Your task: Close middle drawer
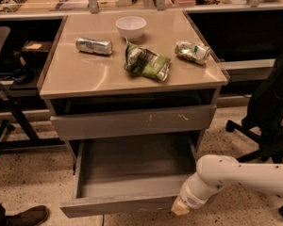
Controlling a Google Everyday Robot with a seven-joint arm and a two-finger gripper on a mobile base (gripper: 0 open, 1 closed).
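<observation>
The middle drawer [132, 166] stands pulled far out of the grey cabinet, low in the camera view. It is a wide, shallow grey box with nothing in it, and its plain flat front [115, 206] faces me. Above it sits the grey drawer front with pale scratch marks [132, 121], almost pushed in. My white arm [240, 173] comes in from the bottom right. The gripper [181, 207] is at its lower end, right by the right end of the open drawer's front. The tip is a pale stub at the frame's bottom edge.
On the tan cabinet top [85, 74] lie a white bowl [130, 26], a silver can [94, 45], a green snack bag [147, 62] and a crumpled can [192, 51]. A black office chair [269, 121] stands at the right. A shoe [28, 215] is at the bottom left.
</observation>
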